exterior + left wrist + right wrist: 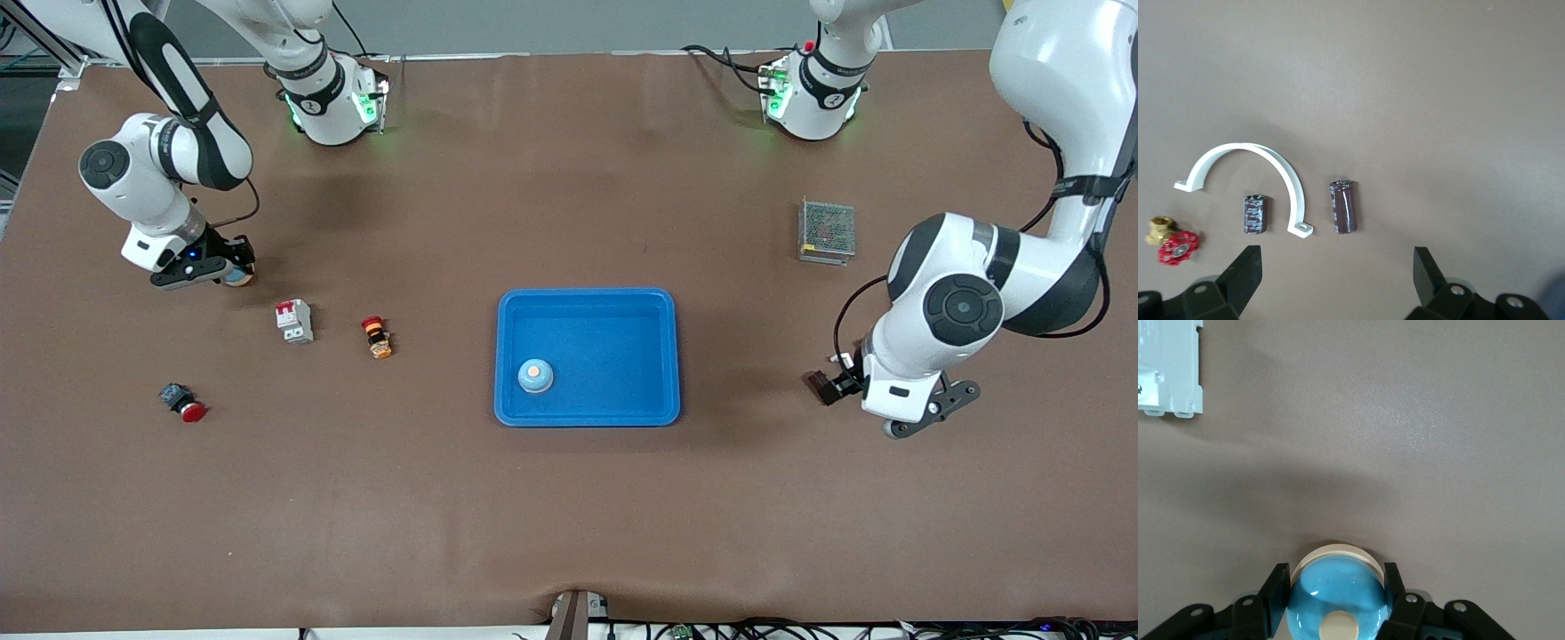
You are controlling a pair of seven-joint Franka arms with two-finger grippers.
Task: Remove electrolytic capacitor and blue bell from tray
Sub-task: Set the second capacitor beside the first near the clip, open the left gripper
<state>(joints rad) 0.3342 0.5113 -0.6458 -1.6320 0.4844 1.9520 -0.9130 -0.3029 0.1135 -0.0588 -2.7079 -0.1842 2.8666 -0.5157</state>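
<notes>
A blue bell [1338,593] with a cream base and button sits between the fingers of my right gripper [1337,587], which is shut on it. That gripper [218,267] is low over the table toward the right arm's end. Another blue bell [535,376] rests in the blue tray [658,307] mid-table. Two dark brown capacitors [1344,207] [1255,213] lie on the table just ahead of my left gripper [1336,280]. It is open with nothing between its fingers. In the front view it shows at the left arm's end.
A white curved clamp [1245,180] and a brass valve with a red wheel [1175,241] lie beside the capacitors. A white breaker [294,321], an orange switch [377,338] and a red push button [184,403] lie near the right arm. A metal mesh box [827,231] lies near the left arm.
</notes>
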